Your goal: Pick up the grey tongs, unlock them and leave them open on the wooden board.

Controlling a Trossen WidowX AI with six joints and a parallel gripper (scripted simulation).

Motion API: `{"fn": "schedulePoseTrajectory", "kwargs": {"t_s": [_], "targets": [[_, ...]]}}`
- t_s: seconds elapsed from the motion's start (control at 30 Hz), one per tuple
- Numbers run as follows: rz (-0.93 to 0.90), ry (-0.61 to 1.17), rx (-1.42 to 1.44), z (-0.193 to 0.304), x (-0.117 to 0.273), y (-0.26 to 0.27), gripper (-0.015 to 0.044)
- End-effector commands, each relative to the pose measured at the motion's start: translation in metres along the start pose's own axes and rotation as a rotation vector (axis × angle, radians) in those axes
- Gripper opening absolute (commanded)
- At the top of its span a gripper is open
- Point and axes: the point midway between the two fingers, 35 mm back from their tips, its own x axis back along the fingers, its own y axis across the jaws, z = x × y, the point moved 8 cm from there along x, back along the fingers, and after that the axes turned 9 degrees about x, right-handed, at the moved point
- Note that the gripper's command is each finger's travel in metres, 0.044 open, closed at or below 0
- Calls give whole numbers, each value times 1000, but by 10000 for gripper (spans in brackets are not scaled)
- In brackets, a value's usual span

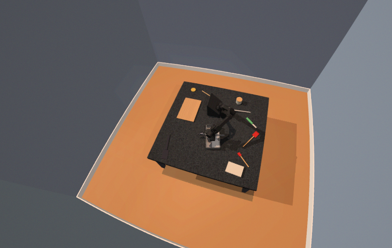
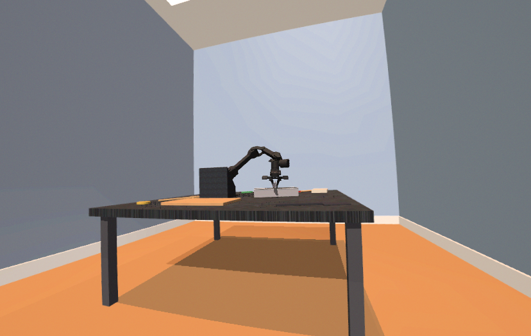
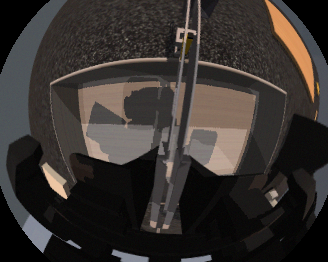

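The grey tongs point(image 1: 202, 134) point(image 2: 275, 192) point(image 3: 192, 82) lie across the roasting tin point(image 1: 213, 149) point(image 2: 287, 192) point(image 3: 273, 115), with one end sticking out past its long wall. Their two arms are close together in the wrist view. My gripper point(image 2: 275, 186) point(image 3: 168, 150) points down over the tin and is shut on the tongs, with one finger on each side of them. The tongs still look level and at rim height. The wooden board point(image 1: 189, 109) point(image 2: 196, 202) point(image 3: 295, 37) lies flat on the table, apart from the tin. The fingertips are hidden in the top view.
A yellow disc point(image 1: 193, 89) lies beyond the board, near the robot's base. A cup point(image 1: 238, 100), a green-handled tool point(image 1: 249, 120), two red-headed tools point(image 1: 255, 134) point(image 1: 239, 154) and a pale block point(image 1: 234, 169) are on the right. A dark spatula point(image 1: 165, 154) lies at the left edge.
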Motion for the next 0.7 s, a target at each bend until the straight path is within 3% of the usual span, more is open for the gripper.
{"fn": "schedulePoseTrajectory", "kwargs": {"t_s": [0.0, 0.13, 0.67], "targets": [[-20, -22, 2, -6, 50, 3, -150], [-21, -16, -1, -2, 109, -4, -150], [-21, -17, 40, -18, 111, -11, -150]]}}
